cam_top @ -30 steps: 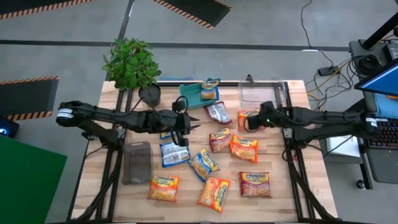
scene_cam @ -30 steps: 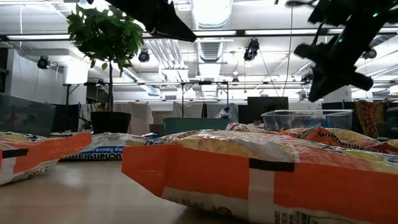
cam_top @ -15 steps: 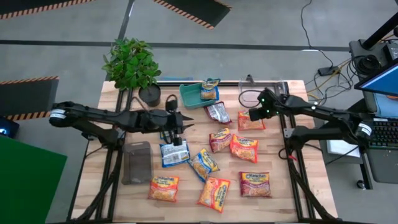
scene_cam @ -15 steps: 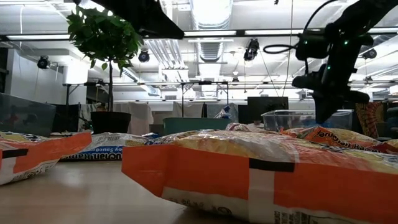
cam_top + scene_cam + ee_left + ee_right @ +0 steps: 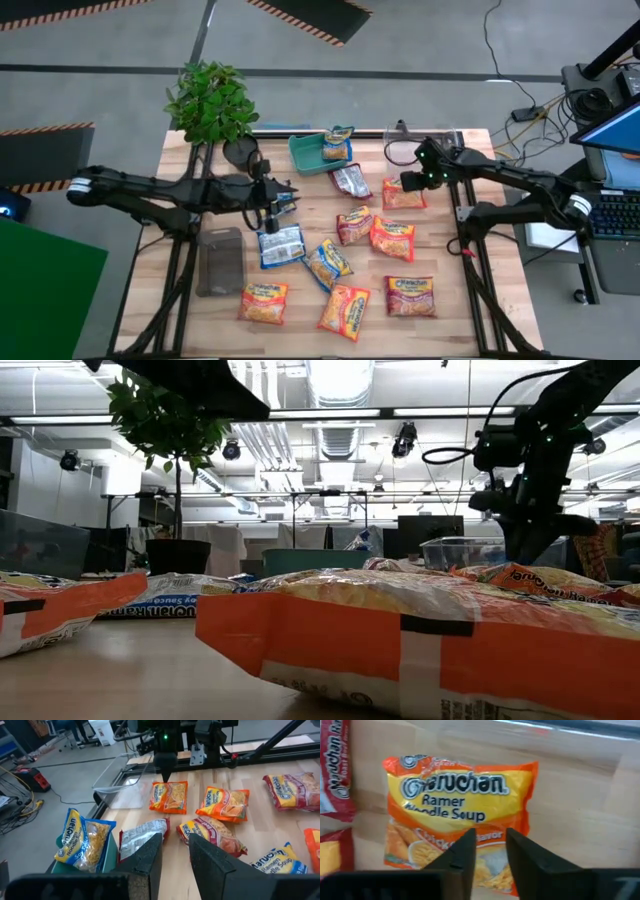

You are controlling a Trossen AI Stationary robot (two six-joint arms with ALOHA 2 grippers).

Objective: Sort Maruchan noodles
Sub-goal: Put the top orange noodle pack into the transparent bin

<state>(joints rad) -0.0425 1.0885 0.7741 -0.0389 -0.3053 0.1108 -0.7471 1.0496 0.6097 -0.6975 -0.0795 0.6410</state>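
1. Noodles are the job: flat shiny plastic Maruchan packets lie loose all over the wooden table [image 5: 450, 320]. At the bottom of the high view are two orange-yellow packets [image 5: 264, 301] and a red-pink packet [image 5: 410, 296].
2. In the middle of that view sits a blue-and-white packet [image 5: 281, 245], with more mixed packets just beside it. Most are not sorted yet.
3. Above the blue one hangs the left gripper [image 5: 175, 840]. Its fingers are a little apart, and I see nothing between them.
4. Right of middle, the right gripper [image 5: 490, 837] hangs over one orange chicken-flavour packet [image 5: 462, 805] that lies flat. Its fingers are a small way apart and hold nothing.
5. I think the step now is picking up this orange packet. Next the gripper should go down, pinch it, then lift.
6. At the top sit a teal plastic tray [image 5: 303, 155] with one packet inside, and a clear plastic bin [image 5: 425, 150].
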